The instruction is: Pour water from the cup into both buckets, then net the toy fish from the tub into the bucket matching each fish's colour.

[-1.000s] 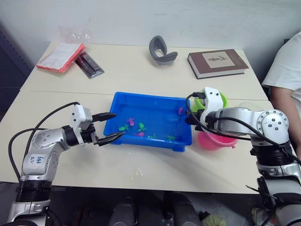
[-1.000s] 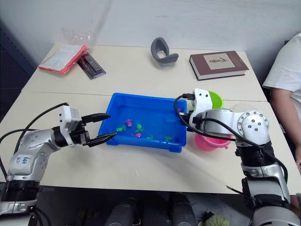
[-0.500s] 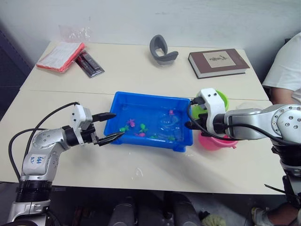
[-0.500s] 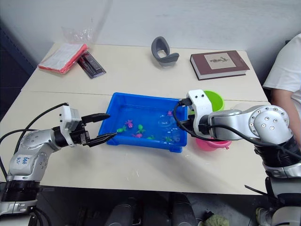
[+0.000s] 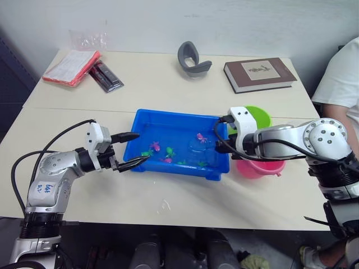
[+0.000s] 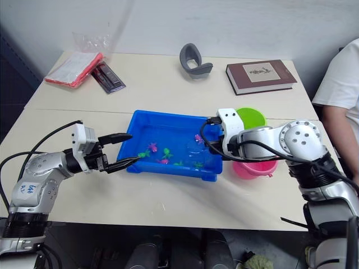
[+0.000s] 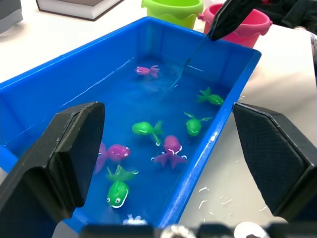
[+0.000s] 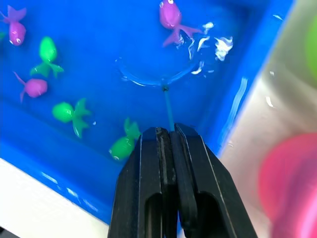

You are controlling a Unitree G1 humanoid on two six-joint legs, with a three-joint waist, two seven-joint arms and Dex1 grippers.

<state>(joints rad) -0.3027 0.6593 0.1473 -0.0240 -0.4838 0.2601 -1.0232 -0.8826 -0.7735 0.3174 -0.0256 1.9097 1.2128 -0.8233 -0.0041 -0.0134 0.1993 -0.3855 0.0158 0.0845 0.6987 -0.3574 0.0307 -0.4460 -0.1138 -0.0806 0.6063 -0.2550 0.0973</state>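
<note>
Right gripper (image 8: 168,148) is clamped on the net (image 8: 158,74); we'd scoop under the pink fish (image 8: 171,17) beside its hoop, lifting slowly; left gripper (image 5: 130,149) gapes idle.

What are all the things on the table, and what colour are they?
Tub: one, bright blue, middle of the table, holding water.
Toy fish: seven, four green and three pink, in the tub; one pink fish floats beside the net.
Net: one, blue hoop, dipped in the tub's water, thin handle pinched in the right gripper.
Green bucket: one, lime green, right of the tub.
Pink bucket: one, in front of the green bucket.
Book: one, brown, far right.
Grey curved thing: one, far middle.
Red packet: one, far left.
Black packet: one, beside the red packet.
Person's white sleeve: right edge.
Left gripper: black fingers, open, at the tub's left end.
Right gripper: black, shut on the net.
</note>
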